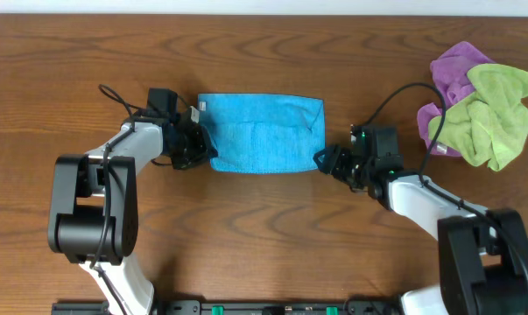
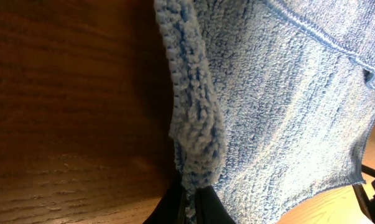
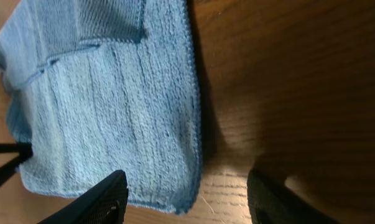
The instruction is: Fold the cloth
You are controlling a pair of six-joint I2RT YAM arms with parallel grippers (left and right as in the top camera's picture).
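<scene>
The sky-blue cloth [image 1: 260,133] lies on the wooden table between the two arms, with a folded layer across its far part. My left gripper [image 1: 207,150] is at the cloth's near-left corner. In the left wrist view its black jaws [image 2: 188,200] are shut on a bunched, raised edge of the cloth [image 2: 268,112]. My right gripper [image 1: 320,160] is at the near-right corner. It is open [image 3: 187,186], its fingers [image 3: 106,199] straddling the corner of the cloth [image 3: 112,112], one over the fabric and the other over bare wood.
A purple cloth [image 1: 461,74] and a lime-green cloth [image 1: 496,114] lie crumpled together at the far right of the table, beyond the right arm. Bare wood [image 1: 264,227] runs along the front.
</scene>
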